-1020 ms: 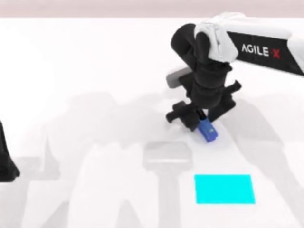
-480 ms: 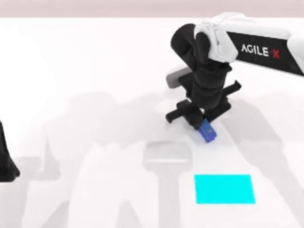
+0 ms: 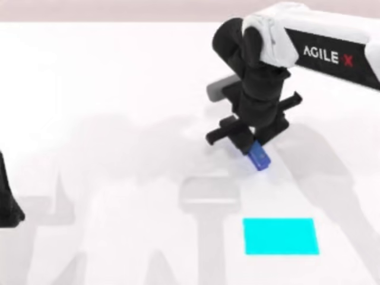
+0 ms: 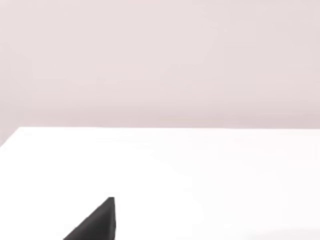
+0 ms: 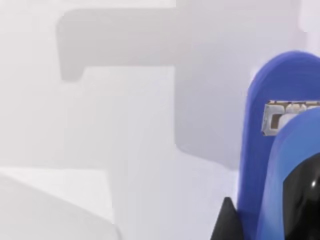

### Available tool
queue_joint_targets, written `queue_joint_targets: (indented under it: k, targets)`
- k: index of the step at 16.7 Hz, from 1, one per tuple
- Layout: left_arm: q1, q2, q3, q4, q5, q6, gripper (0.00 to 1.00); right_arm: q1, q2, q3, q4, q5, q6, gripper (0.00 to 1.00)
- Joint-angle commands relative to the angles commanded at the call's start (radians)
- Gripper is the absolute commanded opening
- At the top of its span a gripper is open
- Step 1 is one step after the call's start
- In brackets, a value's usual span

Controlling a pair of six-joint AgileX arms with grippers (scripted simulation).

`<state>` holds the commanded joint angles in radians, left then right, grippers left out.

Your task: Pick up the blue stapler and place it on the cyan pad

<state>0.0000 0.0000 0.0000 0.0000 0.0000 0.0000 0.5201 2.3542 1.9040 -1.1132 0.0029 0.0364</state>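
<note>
The blue stapler [image 3: 259, 158] hangs tilted just under my right gripper [image 3: 252, 148], which is shut on its black-capped end, right of the table's middle. In the right wrist view the blue stapler [image 5: 257, 150] fills the side of the picture, its metal staple channel showing, with one black fingertip [image 5: 227, 224] pressed against it. The cyan pad [image 3: 280, 236] lies flat near the front edge, a short way in front of the stapler and slightly to the right, with nothing on it. My left arm [image 3: 8, 202] is parked at the left edge; its gripper [image 4: 200, 235] is open over bare table.
The white table [image 3: 119, 89] carries only soft grey shadows of the arms. The right arm's white link [image 3: 332, 50] reaches in from the right at the back.
The right gripper has risen and shifted slightly toward the back, carrying the stapler with it. The left arm has not moved.
</note>
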Motion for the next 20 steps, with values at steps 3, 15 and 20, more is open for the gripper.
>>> queue_joint_targets:
  k: [3, 15, 20]
  targets:
    - [0.000, 0.000, 0.000, 0.000, 0.000, 0.000, 1.00, 0.001, -0.015, 0.106, -0.132, 0.000, 0.001, 0.00]
    - [0.000, 0.000, 0.000, 0.000, 0.000, 0.000, 1.00, 0.006, -0.055, 0.230, -0.278, -0.001, 0.028, 0.00]
    - [0.000, 0.000, 0.000, 0.000, 0.000, 0.000, 1.00, 0.035, -0.156, 0.162, -0.215, -0.002, 0.288, 0.00]
